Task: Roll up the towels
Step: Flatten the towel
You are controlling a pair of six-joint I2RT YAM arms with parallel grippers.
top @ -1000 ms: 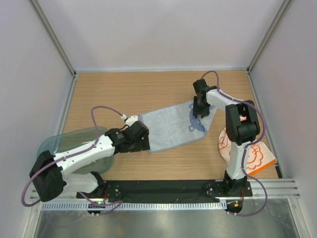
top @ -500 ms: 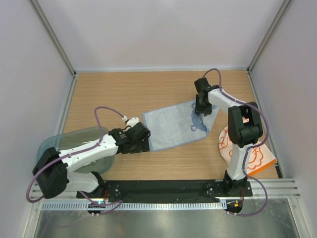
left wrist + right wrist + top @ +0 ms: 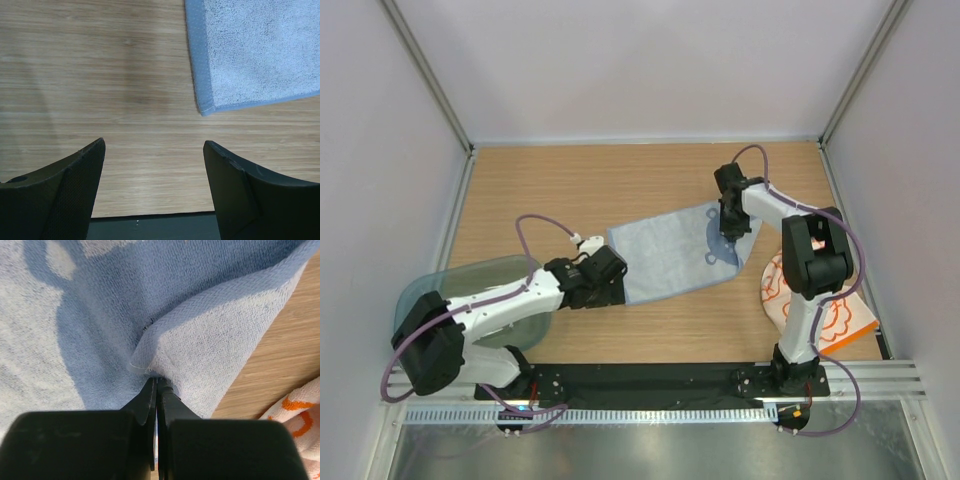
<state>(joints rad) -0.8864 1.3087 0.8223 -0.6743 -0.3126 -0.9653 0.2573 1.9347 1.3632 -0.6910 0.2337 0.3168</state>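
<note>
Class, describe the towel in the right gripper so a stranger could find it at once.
On the wooden table, look at the middle. The blue towel lies spread there, its right end pinched by the right gripper. Unlike the orange-patterned towels at the right edge, it has a darker blue print.

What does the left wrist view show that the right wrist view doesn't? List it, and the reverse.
Left wrist only: the left gripper open over the table, with a flat corner of the blue towel ahead of it. Right wrist only: the right gripper shut, pinching a raised fold of that towel, and an orange towel at the lower right. Both: the blue towel and the table.
</note>
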